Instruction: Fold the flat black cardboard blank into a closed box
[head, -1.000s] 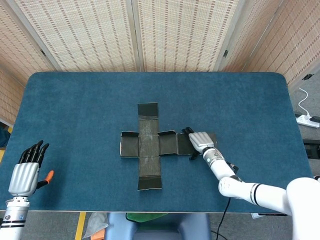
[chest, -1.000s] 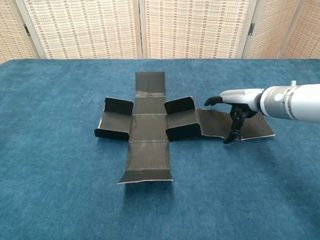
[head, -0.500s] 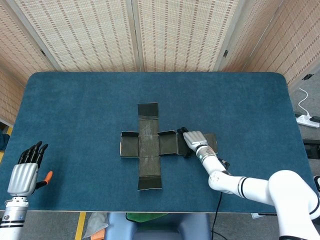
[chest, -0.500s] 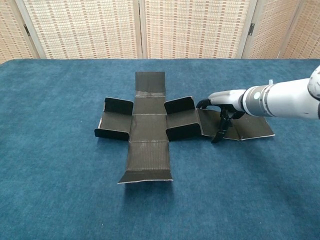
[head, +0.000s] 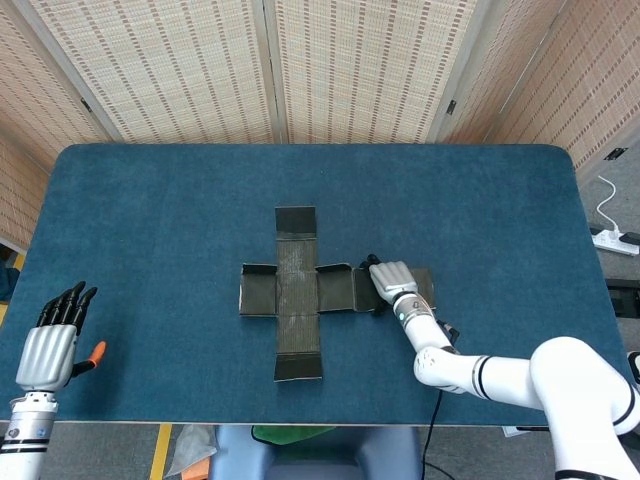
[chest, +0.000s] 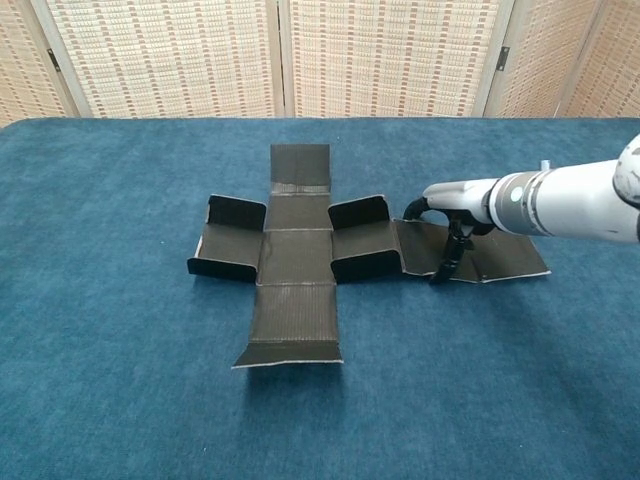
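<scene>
The black cardboard blank lies spread as a cross in the middle of the blue table, with its small side flaps standing up a little. My right hand rests palm down over the blank's long right panel. Its dark fingertips touch the panel at the far edge, its thumb at the near edge, and it grips the panel between them. My left hand hovers at the table's front left corner, far from the blank, fingers straight and apart. The chest view does not show the left hand.
Blue cloth covers the whole table. Woven screens stand behind the far edge. A white power strip lies on the floor to the right. The thumb tip of my left hand is orange.
My right hand slid left along the right panel toward the blank's centre, then eased slightly back. The blank's near flap shifted a little. The left hand barely moved.
</scene>
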